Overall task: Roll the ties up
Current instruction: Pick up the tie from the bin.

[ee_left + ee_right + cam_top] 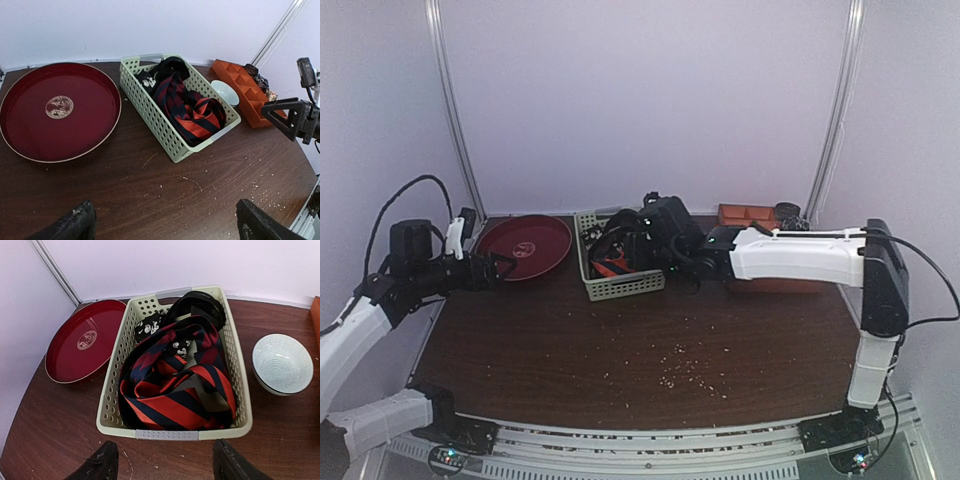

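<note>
Waiting at the left of the top view, the left gripper (501, 268) hangs low over the brown wooden table (620, 350), just beside the round dark red tray (525, 245). Its two black fingers are spread wide with nothing between them. I think it is parked there so the other arm has room to work. The tray is bare inside, so it may be the spot for finished rolls, but that is only a guess. Next to it, near the middle of the frame, sits the pale green plastic basket with holes (112, 385), and the ties (175, 385) are all inside it. They lie in a loose, messy heap, not rolled at all. The biggest one has wide orange-red and dark slanted stripes and is folded over itself. A dark one with small pale specks peeks out under it, and a black one loops at the far end. The right gripper (165, 465) hangs right above the basket's near edge, fingers apart and holding nothing, so it looks ready to reach down for a tie. Further right stand a small white ribbed bowl (282, 362) and an orange plastic tray with little boxes (240, 85).
</note>
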